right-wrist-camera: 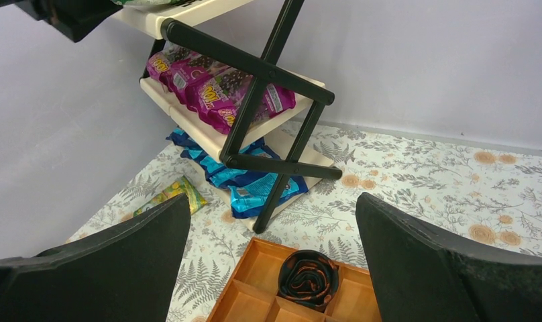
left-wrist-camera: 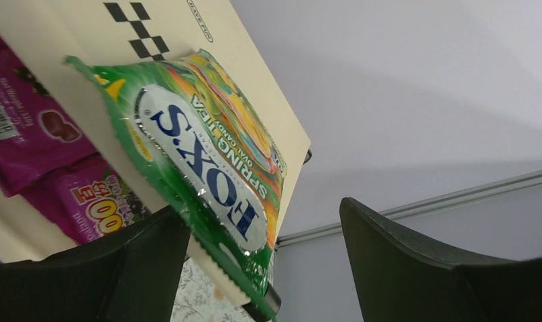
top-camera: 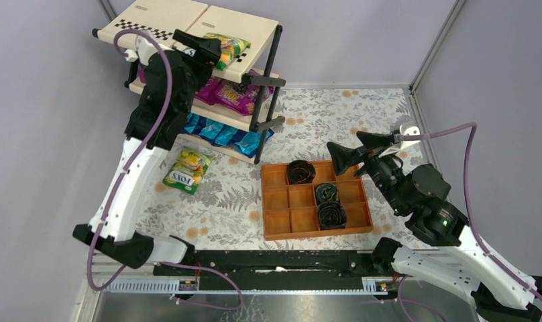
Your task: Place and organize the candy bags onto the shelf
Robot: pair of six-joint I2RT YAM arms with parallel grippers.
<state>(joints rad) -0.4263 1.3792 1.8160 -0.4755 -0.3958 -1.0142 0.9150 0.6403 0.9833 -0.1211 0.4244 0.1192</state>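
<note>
The left tool (left-wrist-camera: 255, 215) is up at the top of the shelf (top-camera: 161, 17). Its two fingers are spread wide and pinch nothing. A green bag (left-wrist-camera: 208, 161) lies on the top board right by the fingers, and one end pokes out past the edge. I think the step in hand is setting this bag on the top board, and the bag looks let go. It is shiny and crinkly, green and yellow, with "FOX'S" in big blue letters on a white patch. The pink bags (top-camera: 235, 97) sit on the middle board and the blue bags (top-camera: 228, 136) sit on the bottom one. One more green bag (top-camera: 188, 171) lies flat on the tabletop (top-camera: 322, 121), near the foot of the shelf. Next, I think the left tool needs to back off without dragging the first bag. Then it should go down for the bag on the tabletop. The right tool (top-camera: 355, 149) hangs over the tray (top-camera: 275, 201), spread wide, holding nothing.
</note>
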